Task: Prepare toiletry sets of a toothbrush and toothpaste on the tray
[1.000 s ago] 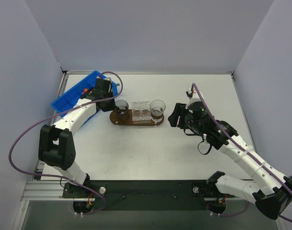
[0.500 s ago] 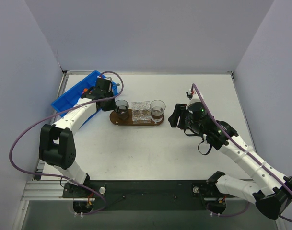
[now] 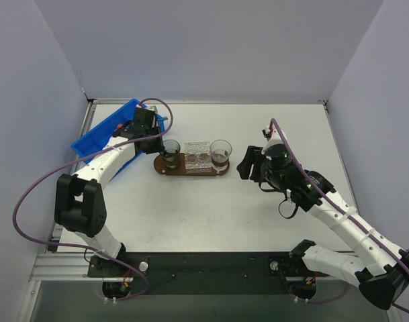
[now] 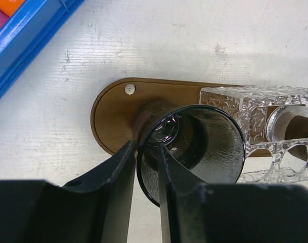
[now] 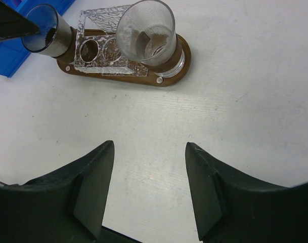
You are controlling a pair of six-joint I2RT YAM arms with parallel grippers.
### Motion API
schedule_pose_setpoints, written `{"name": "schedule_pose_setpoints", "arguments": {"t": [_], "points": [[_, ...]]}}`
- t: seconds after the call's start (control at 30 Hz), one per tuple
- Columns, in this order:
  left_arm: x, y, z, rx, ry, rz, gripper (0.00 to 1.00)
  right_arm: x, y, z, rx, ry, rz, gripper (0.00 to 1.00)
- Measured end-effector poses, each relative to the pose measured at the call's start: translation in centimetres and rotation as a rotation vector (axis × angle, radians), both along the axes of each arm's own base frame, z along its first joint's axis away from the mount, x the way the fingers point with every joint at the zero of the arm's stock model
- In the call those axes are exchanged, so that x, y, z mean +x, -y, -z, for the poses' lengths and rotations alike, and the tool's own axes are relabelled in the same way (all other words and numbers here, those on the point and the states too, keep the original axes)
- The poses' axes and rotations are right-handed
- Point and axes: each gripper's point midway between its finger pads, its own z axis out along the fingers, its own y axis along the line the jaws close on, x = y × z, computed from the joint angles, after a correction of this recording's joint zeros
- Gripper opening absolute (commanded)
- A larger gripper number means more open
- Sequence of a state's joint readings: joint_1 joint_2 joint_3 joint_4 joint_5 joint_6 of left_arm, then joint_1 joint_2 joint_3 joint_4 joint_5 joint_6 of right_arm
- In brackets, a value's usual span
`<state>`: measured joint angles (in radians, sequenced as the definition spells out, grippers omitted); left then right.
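Observation:
The brown oval tray (image 3: 189,172) lies mid-table; it also shows in the left wrist view (image 4: 112,109) and the right wrist view (image 5: 170,80). A dark glass cup (image 4: 204,144) stands at its left end. My left gripper (image 4: 146,148) is opening at the cup's rim, one finger inside and one outside (image 3: 157,143). A clear cup (image 5: 146,33) stands at the tray's right end. My right gripper (image 5: 149,147) is open and empty over bare table, right of the tray (image 3: 248,163). An orange piece (image 4: 9,5) shows in the bin. No brushes show.
A blue plastic bin (image 3: 100,137) sits at the far left, just left of the tray (image 4: 22,35). A clear textured holder with round holes (image 4: 275,129) stands on the tray between the two cups (image 5: 100,48). Grey walls enclose the table.
My right gripper has drifted slightly to the right. My left gripper stays at the dark cup, which has barely shifted.

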<state>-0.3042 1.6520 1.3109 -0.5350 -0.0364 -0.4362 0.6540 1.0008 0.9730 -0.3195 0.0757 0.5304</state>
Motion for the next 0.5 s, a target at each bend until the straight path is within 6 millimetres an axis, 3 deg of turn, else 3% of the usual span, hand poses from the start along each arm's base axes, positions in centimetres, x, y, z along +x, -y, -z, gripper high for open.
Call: {"name": "schedule_pose_setpoints", "arguments": {"t": [0.27,0.5], "points": [[0.3,0.1,-0.8,-0.007,0.033,0.004,0.52,0.0,0.2,-0.1,-0.002,0.004,0.006,0.55],[0.3,0.0,-5.6,-0.044,0.188,0.01,0.6,-0.4,0.6,-0.7,0.004,0.018,0.012,0.55]]}}
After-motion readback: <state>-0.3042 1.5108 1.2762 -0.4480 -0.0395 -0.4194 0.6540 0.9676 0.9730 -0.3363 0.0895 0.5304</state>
